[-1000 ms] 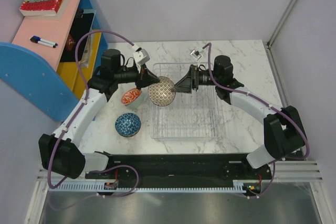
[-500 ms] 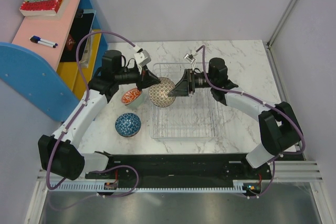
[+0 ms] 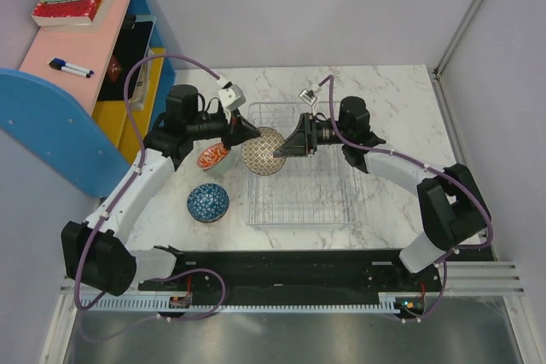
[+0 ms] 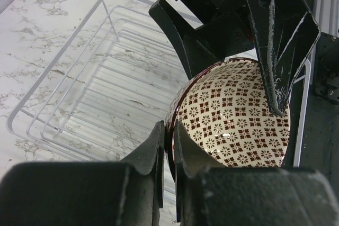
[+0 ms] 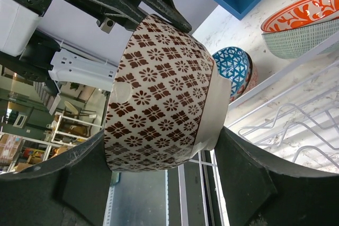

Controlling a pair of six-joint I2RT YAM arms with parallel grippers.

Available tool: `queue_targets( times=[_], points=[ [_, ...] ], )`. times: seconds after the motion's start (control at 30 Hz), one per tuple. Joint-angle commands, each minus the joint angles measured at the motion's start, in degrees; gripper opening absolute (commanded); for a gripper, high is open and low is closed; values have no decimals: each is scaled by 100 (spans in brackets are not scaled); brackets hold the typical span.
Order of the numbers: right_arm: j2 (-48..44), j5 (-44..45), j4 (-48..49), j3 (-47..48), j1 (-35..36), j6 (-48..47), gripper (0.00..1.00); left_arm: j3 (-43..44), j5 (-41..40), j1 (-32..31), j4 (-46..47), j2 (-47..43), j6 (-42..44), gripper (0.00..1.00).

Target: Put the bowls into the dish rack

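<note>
A cream bowl with a brown flower pattern (image 3: 263,150) hangs on its side over the left end of the silver wire dish rack (image 3: 300,202). My left gripper (image 3: 244,135) is shut on its rim, which is pinched thin between the jaws (image 4: 170,136). My right gripper (image 3: 278,149) spans the same bowl (image 5: 159,93) from the other side. One of its fingers lies against the wall near the rim and the other against the base. An orange-and-white bowl (image 3: 212,158) and a blue patterned bowl (image 3: 207,202) sit on the table left of the rack.
The marble table (image 3: 392,108) ends at grey walls behind and to the right. A blue and pink shelf (image 3: 77,49) with a book and a marker stands at the far left. The arm bases sit on the black rail (image 3: 281,270) at the near edge.
My right gripper has moved left onto the patterned bowl and narrowed its jaws against it. The left gripper has kept its hold, with the bowl staying in place.
</note>
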Motion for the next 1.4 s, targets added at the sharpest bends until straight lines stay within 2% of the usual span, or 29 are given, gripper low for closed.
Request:
queue_targets(
  times=[0.0, 0.03, 0.1, 0.13, 0.2, 0.23, 0.33, 0.53, 0.6, 0.73, 0.77, 0.9, 1.0, 1.37],
  points=[
    [100, -309, 550, 2, 7, 122, 0, -4, 62, -24, 321, -196, 148, 4],
    [126, -327, 523, 11, 7, 95, 0, 13, 62, -24, 303, -187, 147, 13],
    [161, -336, 462, 28, -2, 42, 0, 13, 80, -24, 303, -178, 139, 23],
    [153, -318, 418, 28, -11, 16, 0, 22, 62, -24, 294, -178, 147, 32],
    [118, -239, 85, 72, -46, -290, 0, 31, 36, 28, 251, -178, 165, 42],
    [100, -117, -143, 116, -63, -492, 0, 48, 19, 55, 250, -195, 139, 59],
    [21, 260, -1206, 318, -142, -1336, 0, 66, 350, 362, 294, -204, -107, 82],
    [-32, 639, -1612, 371, -388, -1583, 0, -109, 1238, 1197, 453, -213, -547, 86],
    [-93, 1069, -2129, 520, -467, -1881, 0, -215, 1380, 1538, 444, -292, -564, 86],
    [-295, 2438, -3288, 880, -477, -3024, 0, -523, 1302, 1996, 111, -406, -302, 86],
    [-348, 3094, -3439, 942, -477, -3190, 0, -575, 1302, 2119, -21, -415, -170, 86],
    [-436, 4546, -3924, 1188, -442, -3789, 0, -900, 916, 2200, -285, -406, 182, 91],
    [-401, 5391, -4187, 1355, -328, -4228, 0, -1111, 1011, 2261, -294, -319, 323, 96],
    [257, 8021, -4768, 1900, 445, -5626, 0, -1165, 1152, 2446, -514, -222, 561, 97]
  ],
)
